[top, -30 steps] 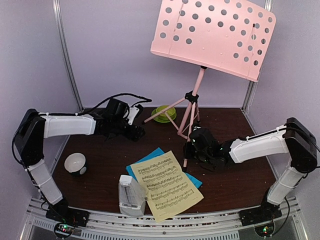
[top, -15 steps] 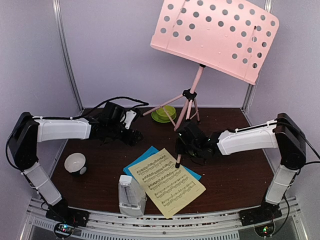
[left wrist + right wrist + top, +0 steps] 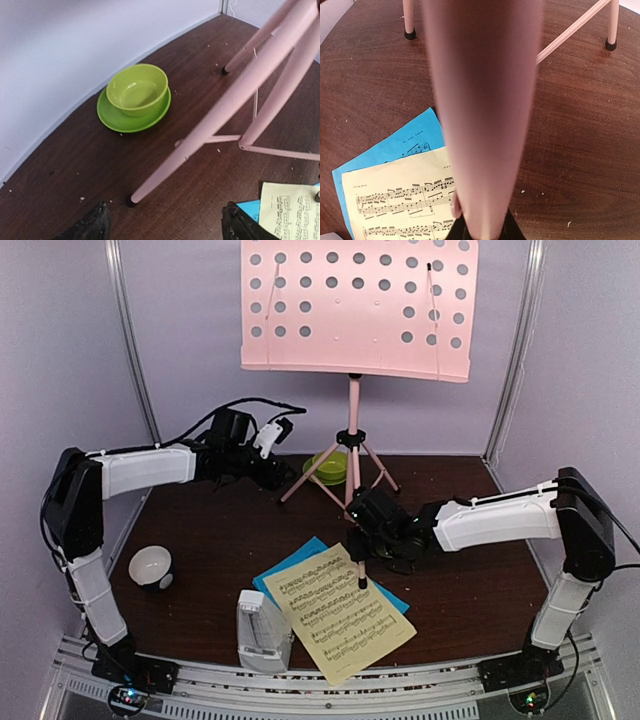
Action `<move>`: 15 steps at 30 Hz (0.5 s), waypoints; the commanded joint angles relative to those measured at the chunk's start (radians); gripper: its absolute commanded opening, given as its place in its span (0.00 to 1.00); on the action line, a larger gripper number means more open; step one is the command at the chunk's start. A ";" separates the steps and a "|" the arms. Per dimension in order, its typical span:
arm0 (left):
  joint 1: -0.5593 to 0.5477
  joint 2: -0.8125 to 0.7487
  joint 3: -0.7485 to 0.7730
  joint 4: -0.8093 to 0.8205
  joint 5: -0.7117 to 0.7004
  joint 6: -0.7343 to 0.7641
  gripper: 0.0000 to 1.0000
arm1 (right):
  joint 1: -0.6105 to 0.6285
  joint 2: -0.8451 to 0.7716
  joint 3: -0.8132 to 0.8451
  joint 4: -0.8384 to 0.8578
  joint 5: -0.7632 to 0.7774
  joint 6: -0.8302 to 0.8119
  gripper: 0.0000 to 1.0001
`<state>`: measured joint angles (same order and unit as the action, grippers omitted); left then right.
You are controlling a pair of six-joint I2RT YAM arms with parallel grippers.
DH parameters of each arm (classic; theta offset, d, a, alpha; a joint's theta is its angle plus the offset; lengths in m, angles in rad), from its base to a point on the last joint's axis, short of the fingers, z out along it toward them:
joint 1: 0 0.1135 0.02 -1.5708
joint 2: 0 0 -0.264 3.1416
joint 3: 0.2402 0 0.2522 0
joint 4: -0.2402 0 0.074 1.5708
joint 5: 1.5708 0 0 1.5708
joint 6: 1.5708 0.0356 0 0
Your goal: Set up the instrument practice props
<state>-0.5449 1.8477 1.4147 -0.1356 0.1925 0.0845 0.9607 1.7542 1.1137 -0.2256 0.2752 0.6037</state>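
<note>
The pink music stand stands upright at the back, with its hole-punched panel (image 3: 355, 305) facing me and its pole (image 3: 352, 410) vertical. My right gripper (image 3: 368, 532) is shut on the stand's front leg (image 3: 480, 100), whose foot (image 3: 361, 582) rests on the yellow page (image 3: 340, 612). The blue page (image 3: 300, 555) lies under the yellow one. My left gripper (image 3: 165, 227) is open, its fingers (image 3: 92, 225) on either side of the left leg's foot (image 3: 131, 201) without touching it. The metronome (image 3: 262, 630) stands at the front, left of the pages.
A green bowl on a saucer (image 3: 330, 468) sits behind the tripod, and it shows in the left wrist view (image 3: 137, 90). A small white-and-black bowl (image 3: 150, 567) is at the front left. Purple walls close in the back and sides.
The stand swung from tilted right to upright, and its panel turned to face me. My right gripper moved left with the leg. My left gripper shifted back and right to the left leg's foot.
</note>
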 commanded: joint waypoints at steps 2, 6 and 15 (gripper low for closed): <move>-0.008 -0.040 -0.130 0.047 0.078 0.012 0.79 | 0.005 -0.020 0.047 -0.116 -0.021 -0.033 0.00; -0.015 -0.090 -0.242 0.041 0.120 -0.016 0.76 | 0.004 -0.020 0.069 -0.131 -0.018 -0.055 0.00; -0.160 -0.183 -0.467 0.004 0.049 -0.040 0.79 | 0.003 -0.032 0.066 -0.123 -0.028 -0.062 0.00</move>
<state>-0.6243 1.6867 0.9703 -0.1368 0.2710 0.0536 0.9577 1.7542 1.1530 -0.3077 0.2722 0.5823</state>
